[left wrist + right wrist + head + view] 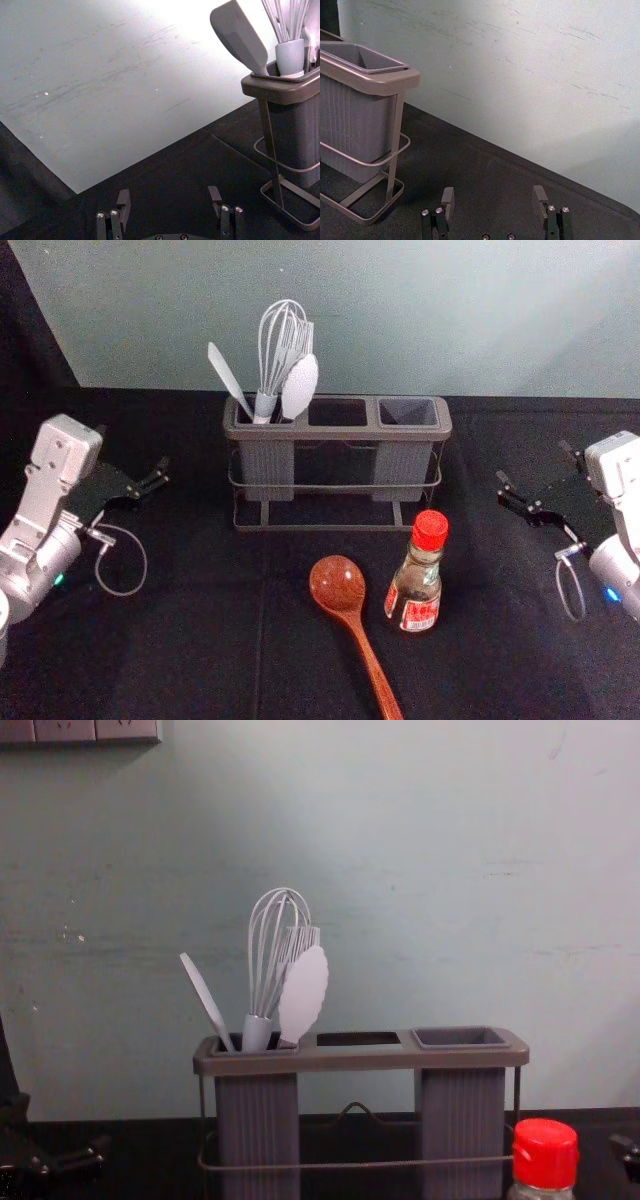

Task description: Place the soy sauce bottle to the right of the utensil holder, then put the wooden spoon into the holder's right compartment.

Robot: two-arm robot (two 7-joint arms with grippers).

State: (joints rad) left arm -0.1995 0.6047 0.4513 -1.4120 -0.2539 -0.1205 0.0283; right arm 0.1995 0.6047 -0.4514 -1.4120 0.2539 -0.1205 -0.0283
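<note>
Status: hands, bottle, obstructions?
Left hand open, left of holder; right hand open, right of it. Bottle upright, in front. Spoon close on its left, may crowd grasp.

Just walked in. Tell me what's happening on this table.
Nothing is being handled right now. The left gripper and right gripper are open and empty, off either side of the grey, three-slot utensil holder. The red-capped glass soy sauce bottle stands in front of the holder's right part, not yet beside it; the reddish-brown wooden spoon lies left of the bottle. Pale kitchen utensils fill the left compartment; nothing sticks out of the right compartment.
</note>
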